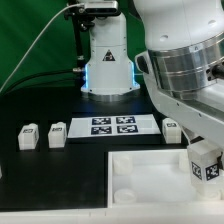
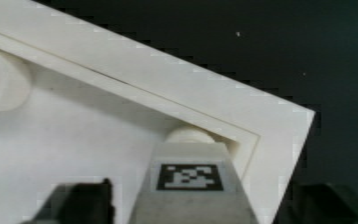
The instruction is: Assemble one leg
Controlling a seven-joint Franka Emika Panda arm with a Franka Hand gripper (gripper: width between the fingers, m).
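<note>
In the wrist view one leg [image 2: 194, 178], a small white block with a black-and-white tag, stands with its far end at a round corner socket [image 2: 190, 133] of the large white square piece [image 2: 87, 140]. My gripper [image 2: 206, 203] is open around the leg. Its dark fingers [image 2: 80, 205] stand on either side with a light gap between each and the leg. In the exterior view the same leg [image 1: 205, 166] stands at the right end of the square piece [image 1: 150, 178], under the arm's hand.
Two loose legs [image 1: 28, 136] [image 1: 57, 133] lie at the exterior view's left, and another leg [image 1: 172, 128] lies right of the marker board [image 1: 112, 125]. The arm's base [image 1: 108, 65] stands behind the marker board. The arm's body fills the upper right.
</note>
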